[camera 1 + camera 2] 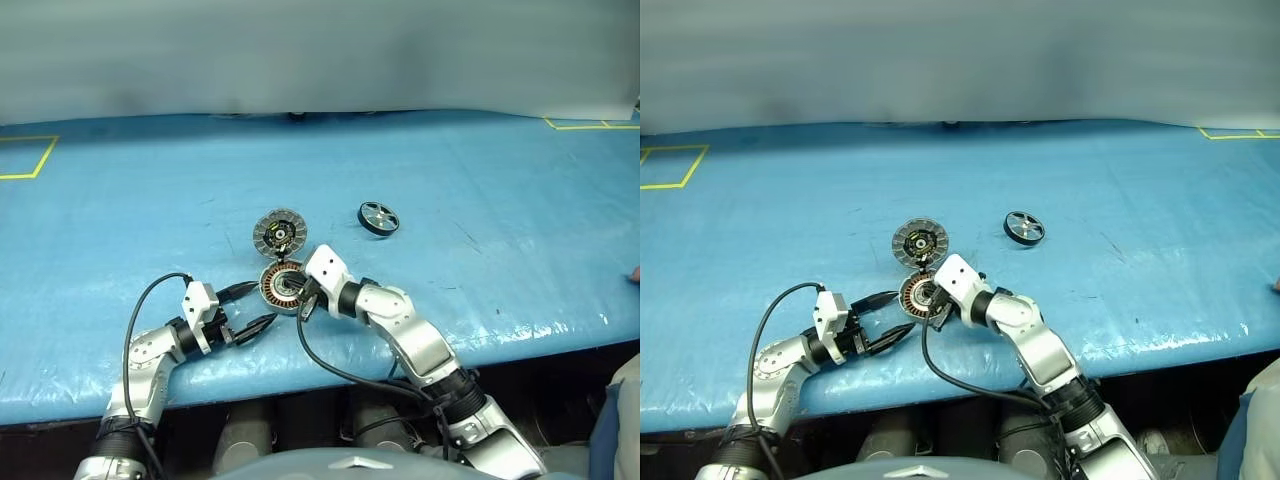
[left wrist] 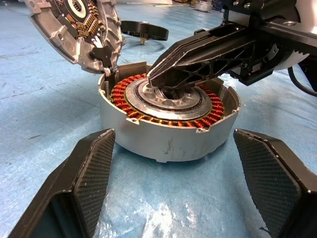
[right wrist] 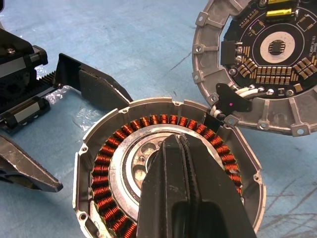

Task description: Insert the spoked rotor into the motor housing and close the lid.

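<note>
Three task parts lie on the blue bench (image 1: 480, 260) in the left eye view: one motor housing (image 1: 279, 287) near the front edge, one lid (image 1: 279, 234) hinged open just behind it, and one spoked rotor (image 1: 378, 217) a short way behind and to the right of the housing, nothing between it and the housing. Yellow tape marks (image 1: 30, 158) sit at the far corners, and a black cable (image 1: 140, 320) loops along the left arm. The right end effector (image 1: 305, 301) reaches in from the right, forearm bent leftward, its tips over the housing; the left end effector (image 1: 252, 308) lies level just left of the housing, fingers spread. From the left wrist view, the two released pads (image 2: 89, 168) flank the housing without touching it, while the right end effector, fingers clenched together on nothing, rests over the metal hub (image 2: 168, 99) inside the copper windings (image 2: 124, 99). In the right wrist view, the closed fingers (image 3: 183, 193) cover part of the hub, and the lid's circuit face leans open beyond the rim.
</note>
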Controlling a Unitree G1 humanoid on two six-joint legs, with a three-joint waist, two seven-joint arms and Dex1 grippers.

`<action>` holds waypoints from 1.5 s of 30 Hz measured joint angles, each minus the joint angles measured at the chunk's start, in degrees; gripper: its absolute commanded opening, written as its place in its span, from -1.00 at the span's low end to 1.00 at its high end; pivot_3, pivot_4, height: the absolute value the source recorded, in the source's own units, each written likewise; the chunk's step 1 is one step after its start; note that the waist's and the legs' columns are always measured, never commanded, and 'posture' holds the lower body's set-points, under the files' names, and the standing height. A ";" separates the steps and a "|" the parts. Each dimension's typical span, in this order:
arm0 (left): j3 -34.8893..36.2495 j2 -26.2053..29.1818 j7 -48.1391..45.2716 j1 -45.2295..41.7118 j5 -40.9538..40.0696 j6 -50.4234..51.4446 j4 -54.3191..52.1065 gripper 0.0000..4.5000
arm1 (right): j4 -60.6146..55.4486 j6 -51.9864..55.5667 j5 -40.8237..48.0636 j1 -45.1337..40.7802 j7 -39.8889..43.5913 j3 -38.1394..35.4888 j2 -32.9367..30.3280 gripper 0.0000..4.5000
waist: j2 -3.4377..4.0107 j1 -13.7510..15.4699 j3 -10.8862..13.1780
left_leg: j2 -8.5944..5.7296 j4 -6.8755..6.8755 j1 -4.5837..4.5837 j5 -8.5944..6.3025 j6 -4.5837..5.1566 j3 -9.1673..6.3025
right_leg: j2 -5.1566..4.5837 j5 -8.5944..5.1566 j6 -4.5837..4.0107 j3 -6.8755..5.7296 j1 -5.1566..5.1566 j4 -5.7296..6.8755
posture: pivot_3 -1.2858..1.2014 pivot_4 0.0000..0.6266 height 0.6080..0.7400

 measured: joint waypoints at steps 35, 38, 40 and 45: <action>-0.52 -0.27 0.82 0.49 -0.02 -0.96 -0.22 0.82 | -9.91 7.34 -2.34 -0.13 -2.06 -0.97 0.66 -0.99 | -0.02 0.06 -0.13 | -0.02 -0.14 0.00 0.02 -0.03 0.00 | -0.02 -0.03 -0.04 -0.05 -0.04 -0.05 | 0.03 -0.52 1.00; -0.65 -0.36 0.81 0.39 -0.02 -0.98 -0.17 0.82 | -9.73 7.43 -1.80 -0.57 -2.10 -1.15 0.75 -0.99 | -0.02 0.06 -0.13 | -0.02 -0.15 -0.01 0.02 -0.02 0.00 | -0.02 -0.03 -0.04 -0.05 -0.05 -0.05 | 0.03 -0.52 1.00; -0.65 -0.38 0.82 0.36 -0.02 -0.98 -0.15 0.82 | -8.91 7.41 -1.82 -0.84 -2.20 -1.14 0.74 -0.99 | -0.02 0.06 -0.13 | -0.02 -0.15 -0.01 0.02 -0.02 0.01 | -0.02 -0.03 -0.04 -0.05 -0.04 -0.05 | 0.03 -0.52 1.00; -0.65 -0.37 0.85 0.39 -0.02 -1.02 -0.15 0.82 | -6.99 7.36 -1.92 -0.83 -2.15 0.03 0.43 -0.99 | -0.02 0.04 -0.13 | -0.02 -0.15 0.00 0.02 -0.02 0.01 | -0.02 -0.03 -0.04 -0.05 -0.04 -0.05 | 0.03 -0.52 1.00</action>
